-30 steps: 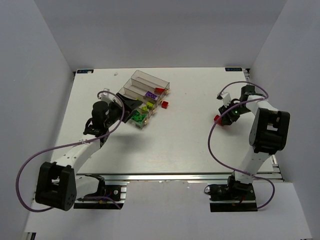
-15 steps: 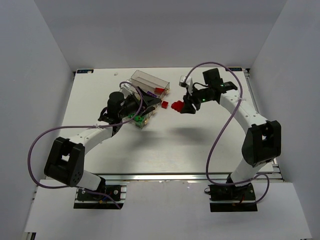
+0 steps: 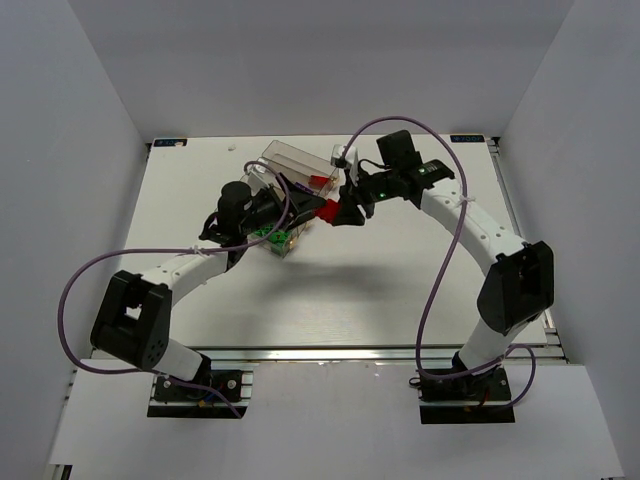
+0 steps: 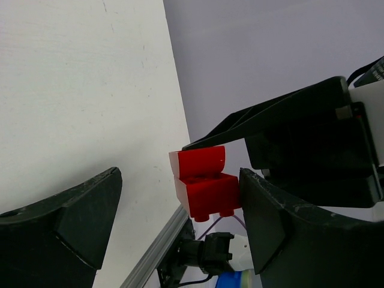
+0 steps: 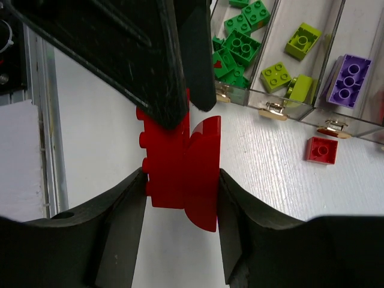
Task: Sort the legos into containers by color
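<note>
Red lego clamped in right claw, left claw spread wide, above white table, grey walls.

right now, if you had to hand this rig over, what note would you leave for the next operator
Right gripper: fingers shut on a red lego, held near the containers.
Left gripper: open, fingers either side of that same piece, not clamped.
Done: green legos, lime ones and a purple one lie in separate bins.
To do: bin the held red piece and the small red brick loose on the table by the bins.
</note>
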### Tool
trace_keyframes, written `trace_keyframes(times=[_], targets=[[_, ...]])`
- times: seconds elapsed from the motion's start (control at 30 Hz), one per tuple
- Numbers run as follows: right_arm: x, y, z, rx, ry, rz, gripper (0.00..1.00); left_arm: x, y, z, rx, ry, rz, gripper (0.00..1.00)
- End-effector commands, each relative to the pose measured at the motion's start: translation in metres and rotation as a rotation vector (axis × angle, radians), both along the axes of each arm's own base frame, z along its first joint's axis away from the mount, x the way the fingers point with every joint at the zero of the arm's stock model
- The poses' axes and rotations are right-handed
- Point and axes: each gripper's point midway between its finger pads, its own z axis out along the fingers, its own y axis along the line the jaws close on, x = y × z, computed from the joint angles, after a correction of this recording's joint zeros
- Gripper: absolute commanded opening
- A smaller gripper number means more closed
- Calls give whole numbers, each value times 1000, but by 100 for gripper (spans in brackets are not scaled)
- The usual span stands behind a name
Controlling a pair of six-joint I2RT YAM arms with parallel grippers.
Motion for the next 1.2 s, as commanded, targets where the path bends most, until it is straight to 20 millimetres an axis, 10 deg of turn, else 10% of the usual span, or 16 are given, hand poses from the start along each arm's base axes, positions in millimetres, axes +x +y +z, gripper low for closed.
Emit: trace_keyframes(times=[0.0,0.33,0.83,1.03,1.17], targets=[[11,9,17,39,-28,-8,0,-2,-8,15,-11,-48,-47,87],[16,6,3,-33,-80,-52,0,-2,-15,5,24,-32,-77,77],[10,9,-6,-99,-156,-55,2,-5,-24,-8,60,-4,-131,33],[10,6,-9,-115,-164,-54,82,-14,-24,-9,86,-39,-179,2],[-1,-2,-9,-67,-102,19,90,-20,-18,-14,163,-75,-194,3]])
